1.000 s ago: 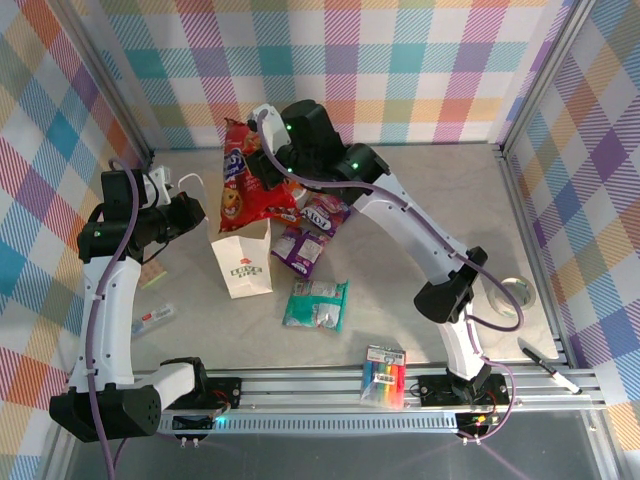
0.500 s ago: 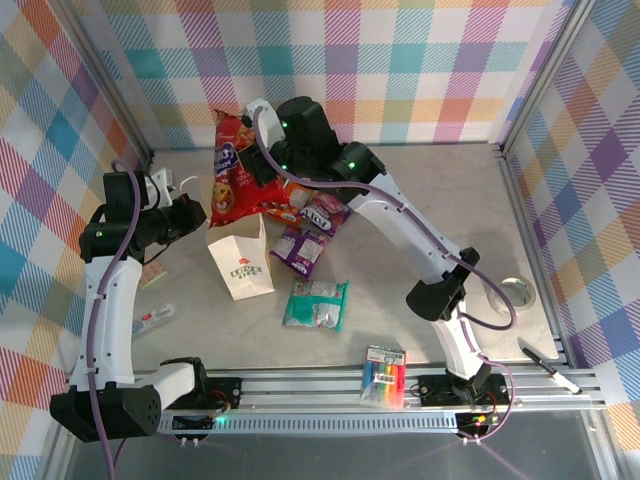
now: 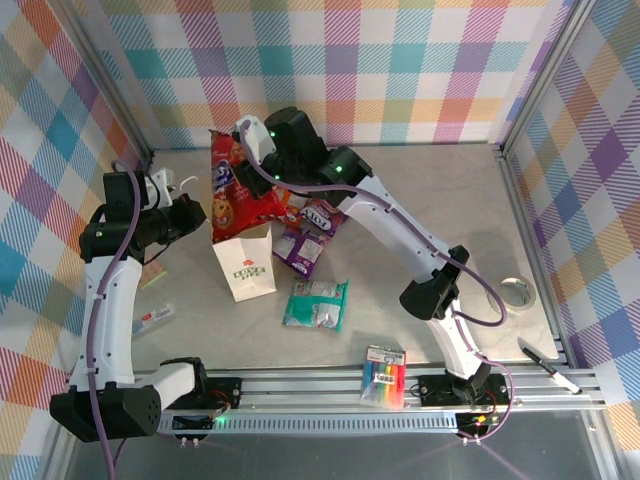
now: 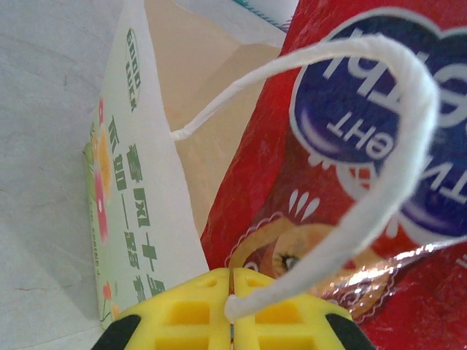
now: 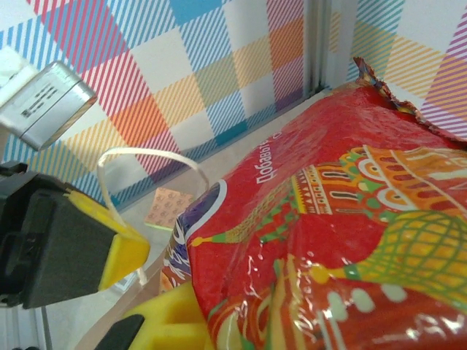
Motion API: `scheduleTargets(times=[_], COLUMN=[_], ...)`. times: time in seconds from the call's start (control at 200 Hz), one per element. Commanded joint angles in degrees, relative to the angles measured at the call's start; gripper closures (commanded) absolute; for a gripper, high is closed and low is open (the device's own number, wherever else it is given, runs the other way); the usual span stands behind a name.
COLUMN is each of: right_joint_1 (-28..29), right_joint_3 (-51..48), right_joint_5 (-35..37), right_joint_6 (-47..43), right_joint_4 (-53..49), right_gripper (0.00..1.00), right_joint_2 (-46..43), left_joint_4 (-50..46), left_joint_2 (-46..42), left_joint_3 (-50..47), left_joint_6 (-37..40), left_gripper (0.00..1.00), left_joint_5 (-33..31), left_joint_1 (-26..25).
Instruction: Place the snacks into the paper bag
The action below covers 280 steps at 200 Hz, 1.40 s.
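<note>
Barely begun: the first packet is at the bag's mouth

The left gripper (image 4: 232, 288) is pinched tight on the white handle (image 4: 408, 109), keeping the paper bag (image 3: 245, 268) upright with its mouth open; the right gripper (image 3: 262, 172) clamps the large red packet (image 3: 235, 190) and holds it tilted over that mouth. Its lower end looks just inside the rim, the rest well above it; by my reading this first snack is going in but not yet let go, so most of the job is left. Farther out, four snacks lie on the table (image 3: 430, 210): the orange packet, the pink-purple packet (image 3: 322, 213) and the small purple packet (image 3: 300, 250) just beside the bag, and the teal packet (image 3: 317, 305) near its front. Whether anything lies at the bag's bottom I cannot tell; the striped marker pack (image 3: 385, 375) by the near rail is no snack and can stay out.
</note>
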Motion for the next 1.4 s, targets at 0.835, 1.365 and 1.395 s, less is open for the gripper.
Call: scheduleTargets(times=[0.835, 1.365, 1.395], right_joint_1=[1.8, 1.8, 1.8], right_joint_3=[-1.7, -1.6, -1.6], right_joint_5=[-7.0, -11.6, -11.6], right_joint_6=[-12.3, -14.9, -14.8], right_joint_4=[-5.1, -7.8, -7.6], right_gripper=[1.0, 1.0, 1.0], right_joint_2=[-8.2, -6.1, -6.1], left_joint_4=[1.4, 1.5, 1.3], left_joint_2=[0.2, -2.2, -2.2], left_joint_3=[-2.1, -2.6, -2.6], left_joint_6=[-5.0, -5.4, -5.1], left_gripper=[0.95, 0.87, 0.86], left_joint_5=[-6.9, -5.0, -4.6], left_joint_1=[2.2, 2.2, 2.3])
